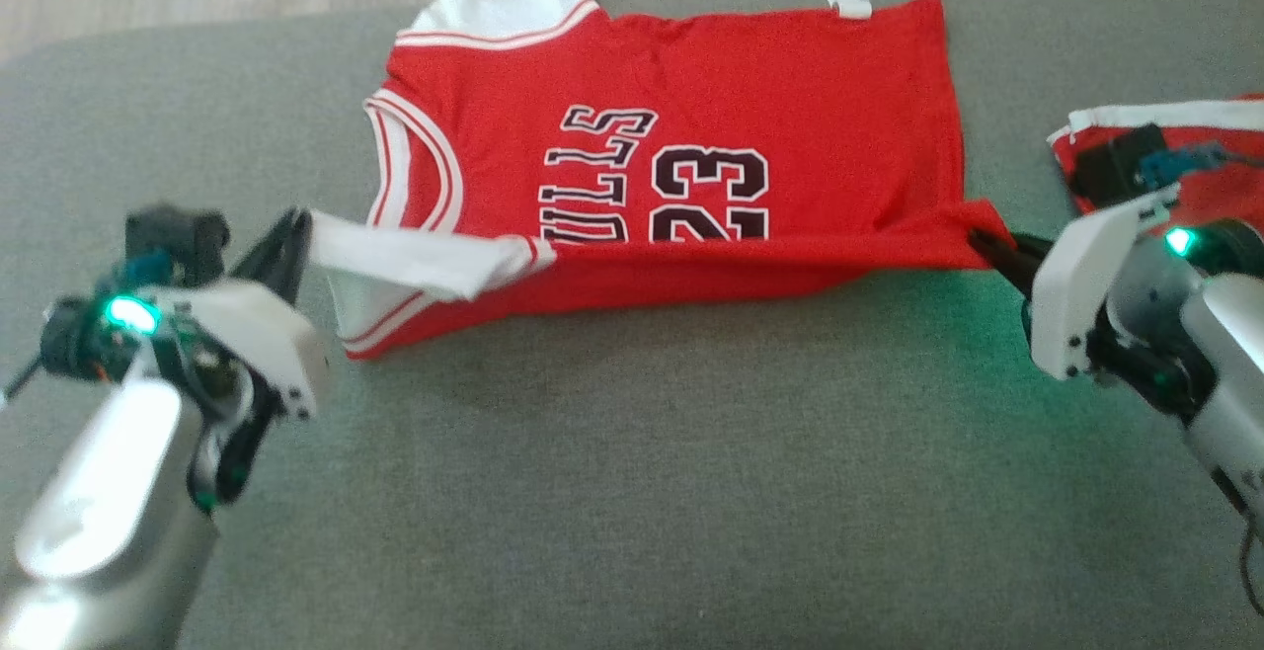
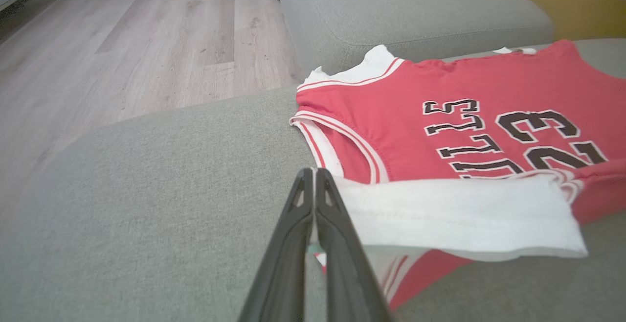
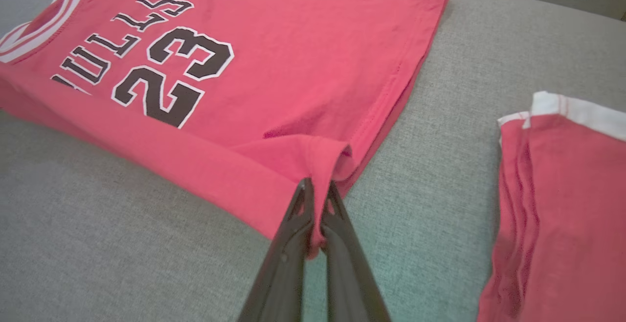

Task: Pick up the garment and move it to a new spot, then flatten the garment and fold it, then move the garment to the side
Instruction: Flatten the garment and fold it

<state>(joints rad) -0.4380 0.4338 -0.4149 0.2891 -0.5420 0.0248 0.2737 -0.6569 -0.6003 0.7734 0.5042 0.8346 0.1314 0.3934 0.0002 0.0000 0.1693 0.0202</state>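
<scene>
We're clamping the left gripper [image 2: 313, 172] shut on the white strap [image 2: 455, 219] of the jersey [image 1: 711, 77]. The right gripper [image 3: 317, 187] is pinching the hem corner [image 3: 313, 158] between its fingers.

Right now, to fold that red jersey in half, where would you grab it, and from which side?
Probably by the two ends of its near edge, coming from the near side: the jersey lies flat and wide, so both ends must rise together. The left pincer is shut on the white shoulder strap, the right pincer on the hem corner.

Grey sofa [image 1: 632, 482], wood floor [image 2: 146, 43], folded red cloth [image 3: 562, 204] at right.
</scene>
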